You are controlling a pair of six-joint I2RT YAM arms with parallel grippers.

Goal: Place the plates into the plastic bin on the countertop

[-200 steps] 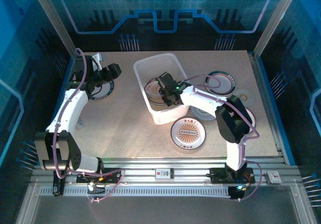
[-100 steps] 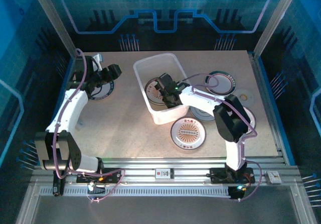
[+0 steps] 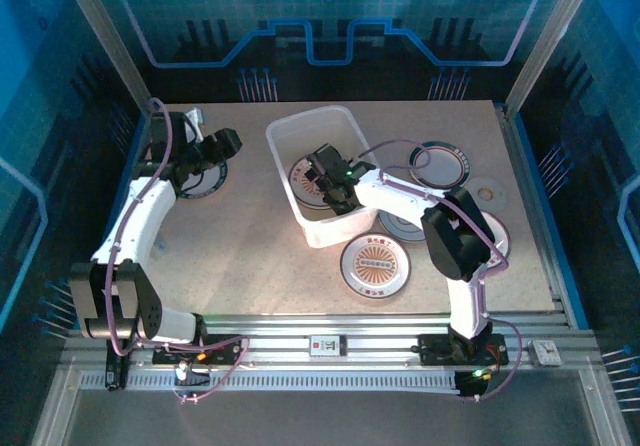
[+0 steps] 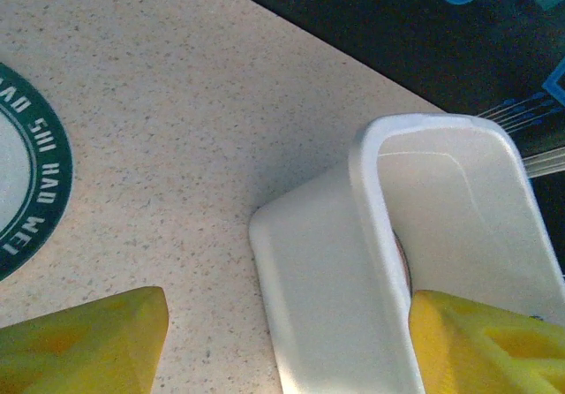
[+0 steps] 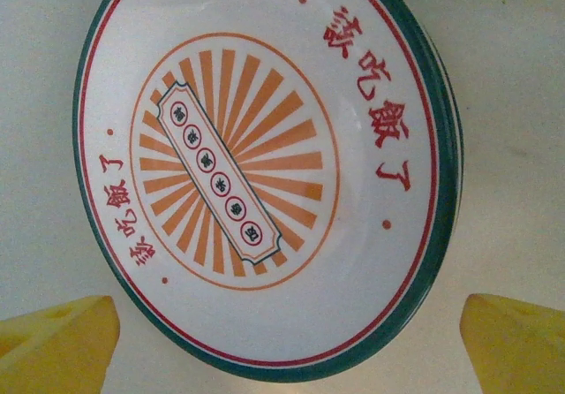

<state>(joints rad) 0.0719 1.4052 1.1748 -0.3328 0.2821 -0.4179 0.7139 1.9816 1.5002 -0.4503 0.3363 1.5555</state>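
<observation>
- Orange-sunburst plate [image 5: 265,173] lies flat inside the plastic bin [image 3: 310,116], seemingly on top of another one. The right gripper [image 3: 325,178] hangs just over it, jaws spread as wide as they go, nothing held.
- Step in hand, as I judge it: get that arm out w/o disturbing the stack. Go straight up first w/ fingers [image 5: 53,345] apart, then swing right once clear of the rim.
- Watch the near bin wall. The forearm crosses above it, so a low sideways pull could drag the bin across the countertop [image 3: 240,246].
- Left gripper [image 3: 225,144] sits at the far left by the green-lettered plate [image 4: 26,173]. Jaws are part open w/ nothing btwn them.
- Likely next pick: the patterned plate [image 3: 374,265] just near-side of the bin. It lies flat, so come in at its rim, not the centre.
- Skip the thin disc [image 3: 492,194] w/ the centre hole, it's not a plate.
</observation>
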